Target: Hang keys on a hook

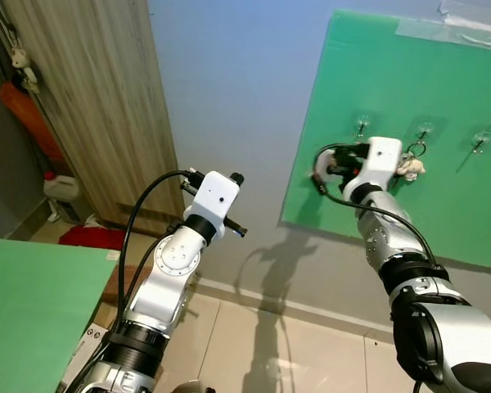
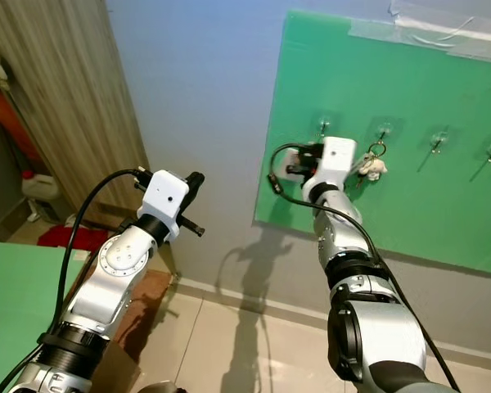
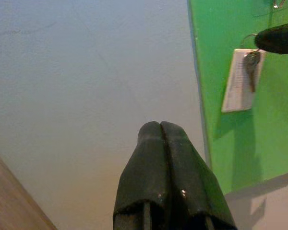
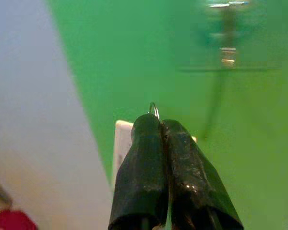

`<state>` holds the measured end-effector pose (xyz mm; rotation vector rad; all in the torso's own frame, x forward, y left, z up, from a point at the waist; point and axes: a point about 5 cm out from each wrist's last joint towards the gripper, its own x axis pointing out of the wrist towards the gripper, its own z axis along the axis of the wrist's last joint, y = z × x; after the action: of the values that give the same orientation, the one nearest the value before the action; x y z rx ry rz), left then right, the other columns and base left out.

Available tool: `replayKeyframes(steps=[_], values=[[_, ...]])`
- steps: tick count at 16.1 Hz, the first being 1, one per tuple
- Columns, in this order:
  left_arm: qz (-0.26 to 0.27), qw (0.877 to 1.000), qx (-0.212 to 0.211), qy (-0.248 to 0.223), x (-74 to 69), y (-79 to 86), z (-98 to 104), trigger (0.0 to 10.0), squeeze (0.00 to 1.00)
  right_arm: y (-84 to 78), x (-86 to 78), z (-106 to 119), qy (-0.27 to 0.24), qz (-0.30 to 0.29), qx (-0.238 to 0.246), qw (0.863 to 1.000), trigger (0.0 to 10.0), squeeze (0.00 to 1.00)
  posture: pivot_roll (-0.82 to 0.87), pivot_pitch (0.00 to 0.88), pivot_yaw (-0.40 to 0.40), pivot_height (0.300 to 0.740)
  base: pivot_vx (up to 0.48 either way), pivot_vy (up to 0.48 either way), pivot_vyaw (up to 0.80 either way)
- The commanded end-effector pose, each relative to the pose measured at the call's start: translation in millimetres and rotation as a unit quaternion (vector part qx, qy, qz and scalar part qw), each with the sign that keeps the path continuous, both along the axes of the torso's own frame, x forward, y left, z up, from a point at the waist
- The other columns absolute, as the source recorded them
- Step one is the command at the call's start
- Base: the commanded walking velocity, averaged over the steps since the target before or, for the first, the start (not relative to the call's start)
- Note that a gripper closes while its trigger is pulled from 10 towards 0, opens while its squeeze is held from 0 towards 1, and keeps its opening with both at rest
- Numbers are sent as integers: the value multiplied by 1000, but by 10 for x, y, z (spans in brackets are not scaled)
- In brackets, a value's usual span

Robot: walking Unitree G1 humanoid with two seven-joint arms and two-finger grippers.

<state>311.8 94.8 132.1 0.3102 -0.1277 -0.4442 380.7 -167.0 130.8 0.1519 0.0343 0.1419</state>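
A green board [image 1: 393, 74] on the wall carries a row of clear hooks. My right gripper [image 4: 159, 120] is raised against the board, shut on a key ring [image 4: 154, 109]. The keys [image 3: 251, 64] and their white tag [image 3: 238, 82] dangle under its fingers [image 3: 278, 38]. The bunch [image 1: 409, 168] hangs below and to the left of the first hook [image 1: 362, 124]. In the right wrist view a blurred hook [image 4: 225, 48] stands apart from the fingertips. My left gripper [image 3: 161, 127] is shut on nothing, held up in mid-air facing the bare wall left of the board.
A wooden door panel [image 1: 98, 98] stands at the left. On the floor by it sit a white jug [image 1: 62, 188] and a red object [image 1: 90, 237]. A green surface [image 1: 33, 303] fills the lower left. Tiled floor [image 1: 295, 352] lies below the board.
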Motion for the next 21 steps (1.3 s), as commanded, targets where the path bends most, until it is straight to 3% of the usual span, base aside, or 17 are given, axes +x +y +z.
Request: replayKeyframes(steps=[1,3,8,11,17,21], values=[[-2,1000,8,-2,-10,-19,-1,10000,0,-6,71,243,-47,12,-20,999,10000,0,73,0,-19,740,0,0,0],[-1,1000,8,-2,-10,-15,-1,10000,0,9,97,356,-71,28,-42,996,10000,0,73,0,-19,740,0,0,0],[0,1000,10,-2,-10,1,-4,10000,0,-195,136,471,-80,-21,-33,996,10000,0,73,0,-18,740,0,0,0],[0,1000,11,-1,-11,5,-6,10000,0,-288,104,331,-46,-49,23,997,10000,0,71,0,-14,740,0,0,0],[-4,1000,12,0,-6,-4,-2,10000,0,-319,75,168,1,-59,112,992,10000,0,69,0,-10,740,0,0,0],[-3,1000,13,0,-4,-8,0,10000,0,-318,76,160,5,-59,126,990,10000,0,68,0,-13,740,0,0,0]])
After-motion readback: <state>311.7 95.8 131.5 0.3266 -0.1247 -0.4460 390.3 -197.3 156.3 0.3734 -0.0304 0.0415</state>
